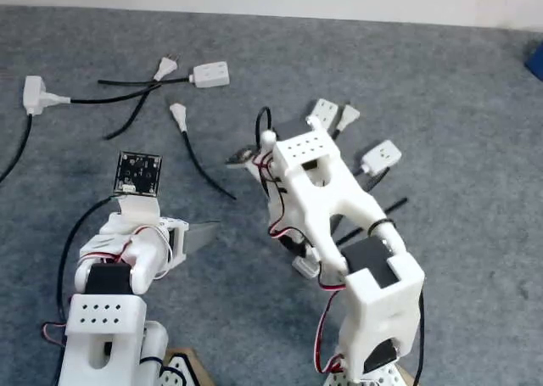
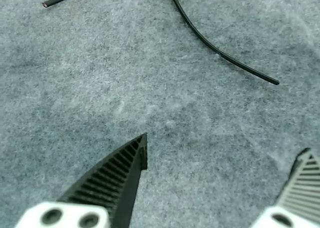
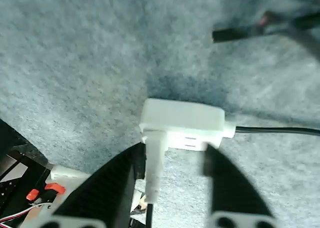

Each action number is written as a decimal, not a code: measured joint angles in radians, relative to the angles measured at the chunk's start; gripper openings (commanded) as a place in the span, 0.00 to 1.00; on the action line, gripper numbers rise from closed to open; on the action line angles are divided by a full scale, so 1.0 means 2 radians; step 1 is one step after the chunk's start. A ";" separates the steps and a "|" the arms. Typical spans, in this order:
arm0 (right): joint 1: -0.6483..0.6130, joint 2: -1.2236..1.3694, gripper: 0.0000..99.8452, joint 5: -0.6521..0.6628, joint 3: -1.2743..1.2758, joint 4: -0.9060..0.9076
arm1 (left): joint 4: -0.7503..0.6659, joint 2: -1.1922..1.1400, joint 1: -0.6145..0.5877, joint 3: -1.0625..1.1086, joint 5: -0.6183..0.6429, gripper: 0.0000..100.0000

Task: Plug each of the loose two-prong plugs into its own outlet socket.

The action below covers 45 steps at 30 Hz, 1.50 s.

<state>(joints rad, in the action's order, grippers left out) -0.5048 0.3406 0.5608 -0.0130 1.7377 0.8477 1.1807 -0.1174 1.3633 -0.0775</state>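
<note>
The right gripper (image 3: 175,155), jaws parted, straddles a white two-prong plug (image 3: 154,168) lying against 1 finger, its long axis pointing straight into the outlet socket (image 3: 182,120) touching it just ahead, prongs seemingly seated, while the wide-open left gripper (image 2: 225,143) hangs over grey carpet (image 2: 150,87).

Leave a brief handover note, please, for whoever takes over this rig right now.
Left hand: open, above bare carpet.
Right hand: open, around a plug that looks seated in a white socket; check it.
Left to do: far plug, loose beside the far socket, the plug just nearer than it, loose on the carpet, and a third plug, loose beside a socket right of centre.
</note>
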 measured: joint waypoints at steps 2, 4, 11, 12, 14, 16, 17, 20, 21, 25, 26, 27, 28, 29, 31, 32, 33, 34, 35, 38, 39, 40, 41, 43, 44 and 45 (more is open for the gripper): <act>-0.008 0.000 0.37 0.000 -0.003 0.000 | 0.000 0.000 0.000 0.000 0.000 0.44; -0.025 -0.002 0.38 -0.005 -0.015 0.000 | 0.000 0.000 0.000 0.002 0.000 0.44; -0.037 -0.078 0.38 -0.087 -0.098 0.002 | -0.015 0.000 0.000 0.014 0.000 0.44; -0.028 -0.094 0.38 -0.096 -0.103 0.002 | -0.015 0.000 0.000 0.014 0.000 0.44; 0.006 -0.125 0.38 -0.112 -0.108 0.002 | -0.015 0.000 0.000 0.014 0.000 0.44; 0.053 -0.156 0.38 -0.123 -0.109 0.002 | -0.015 0.000 0.000 0.014 0.000 0.43; 0.080 -0.171 0.38 -0.126 -0.109 0.002 | -0.015 0.000 0.000 0.014 0.000 0.43; 0.171 -0.229 0.38 -0.130 -0.120 0.003 | -0.015 0.000 0.000 0.014 0.000 0.43; 0.204 -0.252 0.38 -0.130 -0.121 0.003 | -0.015 0.000 0.000 0.014 0.000 0.43; 0.338 -0.350 0.38 -0.129 -0.121 0.003 | -0.015 0.000 0.000 0.014 0.000 0.43; 0.367 -0.373 0.38 -0.120 -0.106 0.003 | -0.015 0.000 0.000 0.014 0.000 0.43; 0.392 -0.395 0.38 -0.109 -0.083 0.003 | -0.019 0.000 0.000 0.014 0.000 0.43; 0.404 -0.413 0.38 -0.097 -0.048 0.003 | -0.025 0.000 0.000 0.014 0.000 0.43; 0.407 -0.426 0.38 -0.087 -0.011 0.002 | -0.027 0.000 0.000 0.011 0.000 0.43; 0.405 -0.447 0.38 -0.075 0.086 -0.021 | -0.028 -0.001 0.008 -0.008 0.000 0.43; 0.405 -0.457 0.38 -0.073 0.140 -0.041 | -0.028 -0.001 0.022 -0.021 0.000 0.43; 0.406 -0.470 0.38 -0.071 0.194 -0.066 | -0.024 -0.001 0.040 -0.034 0.000 0.43; 0.408 -0.483 0.38 -0.071 0.247 -0.095 | -0.011 -0.001 0.062 -0.047 0.000 0.43; 0.408 -0.496 0.38 -0.069 0.298 -0.124 | 0.008 -0.001 0.085 -0.061 0.000 0.43; 0.407 -0.545 0.38 -0.069 0.431 -0.199 | 0.079 -0.012 0.170 -0.110 -0.001 0.43; 0.407 -0.561 0.38 -0.075 0.469 -0.220 | 0.099 -0.025 0.198 -0.124 -0.007 0.43; 0.404 -0.578 0.38 -0.087 0.504 -0.240 | 0.114 -0.043 0.225 -0.137 -0.016 0.43; 0.396 -0.597 0.38 -0.103 0.536 -0.260 | 0.121 -0.065 0.248 -0.147 -0.025 0.43; 0.376 -0.632 0.38 -0.133 0.592 -0.294 | 0.126 -0.117 0.282 -0.164 -0.046 0.43; 0.371 -0.651 0.38 -0.143 0.615 -0.306 | 0.127 -0.147 0.295 -0.173 -0.057 0.43; 0.371 -0.671 0.38 -0.150 0.632 -0.316 | 0.127 -0.178 0.305 -0.182 -0.068 0.43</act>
<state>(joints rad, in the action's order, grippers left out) 0.2378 -1.0004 0.2616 1.2513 1.1055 1.1024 0.8247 0.4933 0.9996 -0.2125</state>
